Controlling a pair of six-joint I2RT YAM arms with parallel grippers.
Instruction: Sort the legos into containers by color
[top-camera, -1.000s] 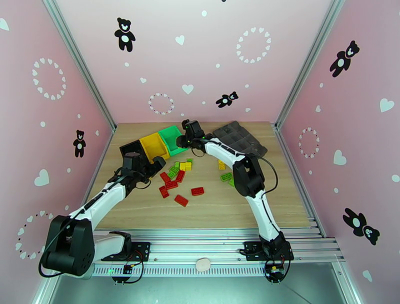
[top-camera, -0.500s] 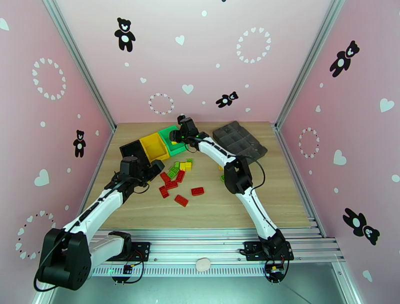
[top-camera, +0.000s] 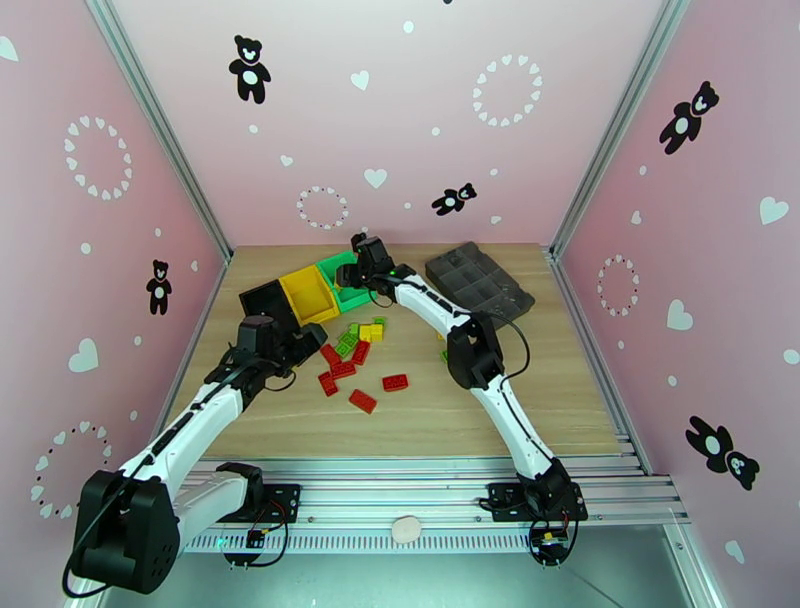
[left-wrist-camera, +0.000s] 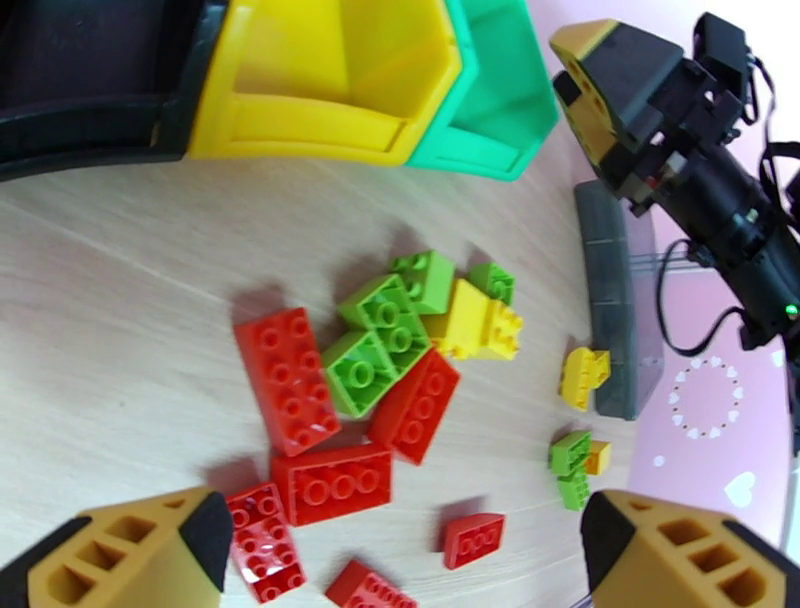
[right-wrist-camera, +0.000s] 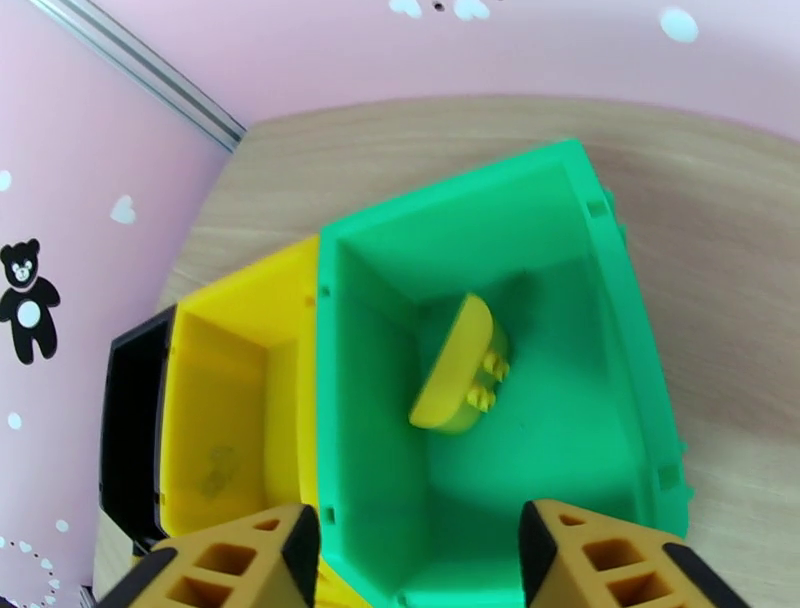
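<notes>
- The right claw (right-wrist-camera: 415, 540) hangs over the green bin (right-wrist-camera: 590, 330), low in the middle of its wrist view. Its fingers are spread, with nothing between them.
- One brick (right-wrist-camera: 455, 370) lies tilted inside that bin, near the centre of the frame. We cannot tell whether it is resting or falling.
- That brick reads yellowish to us, so it may be in the wrong bin, though lime green is possible.
- The left claw (left-wrist-camera: 400, 545) is spread wide and empty above the pile (left-wrist-camera: 385, 380) in the middle of its view.
- We judge the task barely begun. The yellow bin (right-wrist-camera: 230, 400) looks bare where we can see into it.
- Red, green and yellow bricks lie loose in the pile on the table (left-wrist-camera: 120, 300). A few strays (left-wrist-camera: 572, 465) sit at the right, near the tray (left-wrist-camera: 610, 300). Nearly all the sorting is left.
- The inside of the black bin (right-wrist-camera: 130, 430), at the left edge, is too dark to read and is cut off by the frame.
- In the top view the right arm crosses the green bin and covers some of the strays by its elbow, so we cannot count the bricks.
</notes>
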